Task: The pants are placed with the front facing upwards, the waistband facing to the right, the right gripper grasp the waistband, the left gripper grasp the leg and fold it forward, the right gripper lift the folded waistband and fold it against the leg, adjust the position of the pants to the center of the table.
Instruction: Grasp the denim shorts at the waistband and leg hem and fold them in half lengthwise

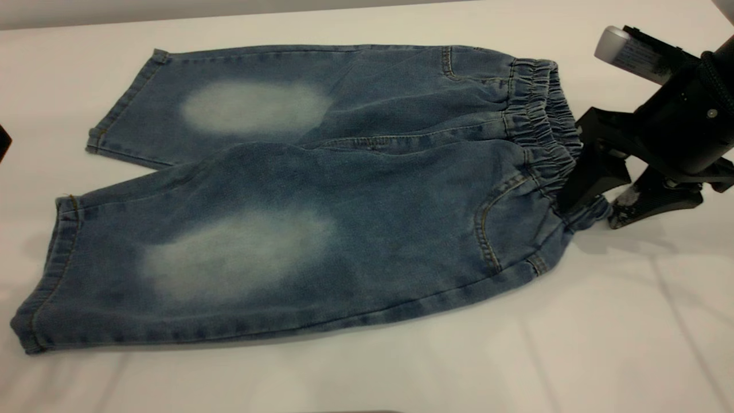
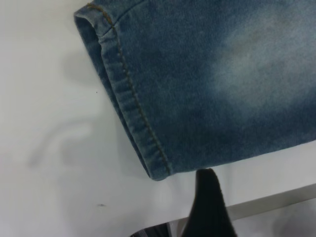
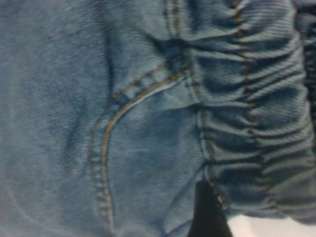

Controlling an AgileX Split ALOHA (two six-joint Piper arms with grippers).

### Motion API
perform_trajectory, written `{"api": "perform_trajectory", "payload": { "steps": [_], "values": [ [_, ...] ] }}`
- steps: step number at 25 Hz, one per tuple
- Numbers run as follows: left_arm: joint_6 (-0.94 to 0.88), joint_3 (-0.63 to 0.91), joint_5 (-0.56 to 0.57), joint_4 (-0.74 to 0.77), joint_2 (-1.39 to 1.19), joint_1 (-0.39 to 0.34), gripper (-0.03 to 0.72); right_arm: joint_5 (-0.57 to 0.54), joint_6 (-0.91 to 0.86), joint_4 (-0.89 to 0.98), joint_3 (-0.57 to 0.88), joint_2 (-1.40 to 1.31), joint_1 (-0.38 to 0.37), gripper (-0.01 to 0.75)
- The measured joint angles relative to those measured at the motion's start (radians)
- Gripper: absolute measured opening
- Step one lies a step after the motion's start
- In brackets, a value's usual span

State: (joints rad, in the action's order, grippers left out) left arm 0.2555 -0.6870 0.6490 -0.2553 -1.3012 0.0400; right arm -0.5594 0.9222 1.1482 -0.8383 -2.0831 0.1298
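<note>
Table [image 1: 631, 344], white, carries everything. Pants [image 1: 298, 229] lie flat on it, front up, both legs spread toward the left arm's side, pale oval on each knee, not folded. Waistband [image 1: 542, 132] at the right arm's side, gathered and ruffled. Right gripper [image 1: 596, 198] low at the near corner of the waistband; fingers apart, one dark finger [image 1: 585, 178] resting on the elastic, the other finger [image 1: 654, 201] off the cloth beside it on bare table, so denim corner sits between them, not clamped. Right wrist view: fingertip [image 3: 207, 210] just beside the band seam, curved pocket stitching [image 3: 118, 128] beyond it. Left gripper: only one dark fingertip [image 2: 210, 197] shows in the left wrist view, just off the hem [image 2: 133, 113] of the near leg, not touching it; whether its fingers are apart or together can't tell.
</note>
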Motion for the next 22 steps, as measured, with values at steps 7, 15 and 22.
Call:
{"api": "perform_trajectory", "payload": {
  "steps": [7, 15, 22],
  "values": [
    [0.0, 0.0, 0.0, 0.0, 0.0, 0.0, 0.463, -0.024, 0.076, 0.069, 0.0, 0.0, 0.0, 0.394],
    [0.0, 0.0, 0.0, 0.0, 0.0, 0.0, 0.463, -0.024, 0.067, 0.064, 0.0, 0.0, 0.0, 0.333],
    [0.0, 0.0, 0.0, 0.0, 0.0, 0.0, 0.463, -0.014, 0.068, 0.064, 0.0, 0.0, 0.0, 0.205]
  ]
}}
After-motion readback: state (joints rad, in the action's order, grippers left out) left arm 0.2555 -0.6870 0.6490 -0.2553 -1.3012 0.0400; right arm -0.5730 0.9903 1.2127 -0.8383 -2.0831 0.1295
